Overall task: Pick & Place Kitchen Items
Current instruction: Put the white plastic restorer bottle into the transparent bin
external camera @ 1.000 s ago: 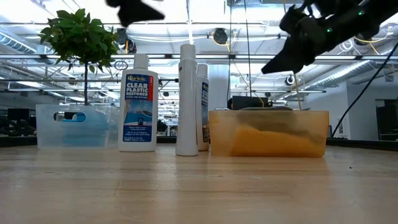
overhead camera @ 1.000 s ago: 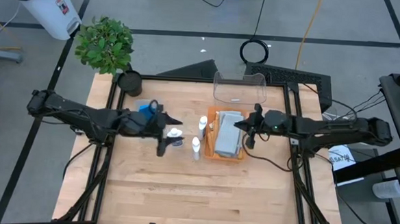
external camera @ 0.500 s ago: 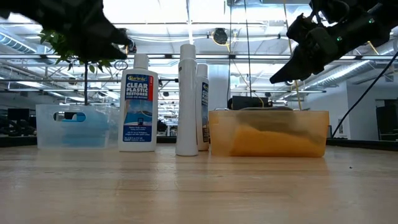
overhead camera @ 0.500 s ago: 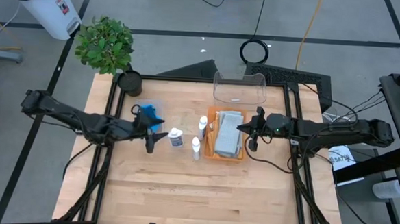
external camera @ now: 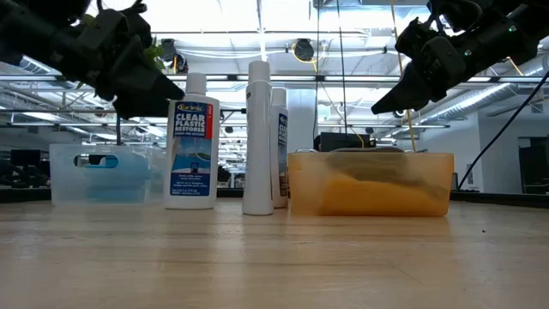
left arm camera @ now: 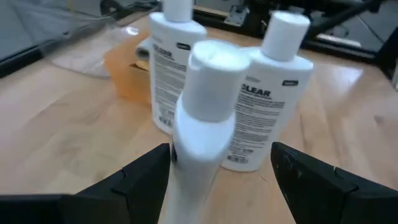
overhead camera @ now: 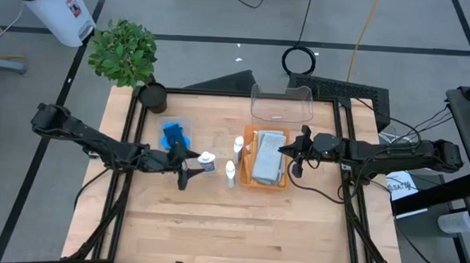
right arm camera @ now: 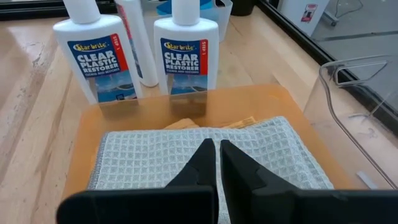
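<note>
White, blue, grey and orange on our table

We see white bottles (right arm camera: 186, 46) with blue-and-red labels, a grey waffle-checked cloth (right arm camera: 211, 160), an orange tray (external camera: 371, 183), blue sponges (overhead camera: 174, 134).

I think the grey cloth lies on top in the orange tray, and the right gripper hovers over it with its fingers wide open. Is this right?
Not fully. The grey cloth does lie on top in the orange tray, and the right gripper hovers over it, but its fingers are shut, nearly touching each other, not wide open. The right wrist view shows this.
</note>
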Controlling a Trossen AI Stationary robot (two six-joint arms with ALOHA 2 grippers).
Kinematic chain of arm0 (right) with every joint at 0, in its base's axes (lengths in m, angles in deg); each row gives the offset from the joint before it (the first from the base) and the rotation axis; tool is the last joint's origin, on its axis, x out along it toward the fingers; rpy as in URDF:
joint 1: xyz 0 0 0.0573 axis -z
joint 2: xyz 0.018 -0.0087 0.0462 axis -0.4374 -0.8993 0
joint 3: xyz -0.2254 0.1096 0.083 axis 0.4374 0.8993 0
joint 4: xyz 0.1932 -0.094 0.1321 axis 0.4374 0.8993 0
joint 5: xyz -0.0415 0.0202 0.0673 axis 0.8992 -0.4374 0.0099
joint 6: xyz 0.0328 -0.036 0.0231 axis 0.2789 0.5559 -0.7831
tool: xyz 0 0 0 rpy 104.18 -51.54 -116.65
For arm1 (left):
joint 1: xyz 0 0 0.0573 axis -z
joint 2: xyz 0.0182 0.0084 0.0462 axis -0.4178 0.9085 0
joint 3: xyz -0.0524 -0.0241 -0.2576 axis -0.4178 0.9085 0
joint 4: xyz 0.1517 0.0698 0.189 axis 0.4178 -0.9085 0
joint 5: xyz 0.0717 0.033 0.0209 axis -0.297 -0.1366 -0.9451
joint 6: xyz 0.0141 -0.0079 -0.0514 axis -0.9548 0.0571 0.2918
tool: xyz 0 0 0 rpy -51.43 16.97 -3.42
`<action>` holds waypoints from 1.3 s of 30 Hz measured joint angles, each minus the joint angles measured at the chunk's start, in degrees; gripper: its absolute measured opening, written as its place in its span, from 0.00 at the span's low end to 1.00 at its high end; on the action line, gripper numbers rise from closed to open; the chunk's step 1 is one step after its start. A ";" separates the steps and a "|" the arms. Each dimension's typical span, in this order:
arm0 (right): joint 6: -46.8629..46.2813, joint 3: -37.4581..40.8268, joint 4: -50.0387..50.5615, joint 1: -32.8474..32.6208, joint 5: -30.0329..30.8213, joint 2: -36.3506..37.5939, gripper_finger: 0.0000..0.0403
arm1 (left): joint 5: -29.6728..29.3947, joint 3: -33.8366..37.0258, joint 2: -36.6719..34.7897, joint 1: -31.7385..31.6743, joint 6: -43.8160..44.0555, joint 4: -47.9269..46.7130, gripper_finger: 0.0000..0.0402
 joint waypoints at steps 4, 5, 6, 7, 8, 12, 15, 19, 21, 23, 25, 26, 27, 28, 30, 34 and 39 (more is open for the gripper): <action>0.00 0.00 -0.46 0.00 0.00 0.01 0.00 | -0.48 0.00 7.16 -0.11 -4.53 5.85 0.70; 0.00 0.00 -0.46 0.00 0.00 0.01 0.00 | -1.07 0.00 8.50 -0.20 -4.68 7.24 0.70; -0.01 0.00 -0.46 0.00 -0.01 0.01 0.00 | -1.72 0.00 9.65 -0.24 -4.71 9.00 0.70; -0.05 0.00 -0.46 0.00 0.00 0.01 0.00 | -2.04 0.00 10.52 -0.25 -4.79 10.50 0.70; -0.20 0.00 -0.46 0.00 0.00 0.00 0.00 | -2.36 0.00 11.21 -0.26 -5.12 11.50 0.70; -0.22 0.00 -0.46 0.00 0.00 0.01 0.00 | -4.14 0.00 13.02 -0.24 -6.70 13.76 0.70; -0.24 0.00 -0.46 0.00 0.00 0.01 0.00 | -5.16 0.00 13.04 -0.30 -6.88 13.79 0.67; -0.24 0.00 -0.46 0.00 0.00 0.01 0.00 | -5.12 0.00 13.03 -0.82 -7.30 13.95 0.52; -0.24 0.00 -0.44 0.00 0.00 0.01 0.00 | -4.93 0.00 13.01 -1.32 -7.22 13.96 0.42; -0.24 0.00 -0.46 0.00 0.00 0.01 0.00 | -4.17 0.00 13.01 -1.85 -6.68 13.96 0.32; -0.26 0.00 -0.46 0.00 -0.01 0.01 0.00 | -3.70 0.00 13.01 -2.53 -5.57 13.98 0.24; -0.39 0.00 -0.44 0.00 -0.01 0.01 0.00 | -3.60 0.00 12.98 -2.82 -5.13 14.07 0.21; -0.44 0.00 -0.46 0.00 -0.02 0.01 0.00 | -3.54 0.00 12.66 -3.06 -4.66 14.06 0.19; -0.44 0.00 -0.45 0.00 -0.02 0.01 0.00 | -3.56 0.00 11.91 -3.21 -4.49 13.73 0.19; -0.44 0.00 -0.44 -0.26 0.00 0.01 0.00 | -4.72 -0.33 9.67 -3.21 -4.46 13.74 0.19; -0.44 0.00 -0.80 -0.76 -0.04 0.01 0.00 | -6.50 -3.05 3.68 -3.21 -4.60 11.74 0.19; -1.36 0.00 -1.70 -0.76 -0.03 0.01 0.00 | -6.71 -10.49 -1.05 -3.21 -7.93 1.95 0.19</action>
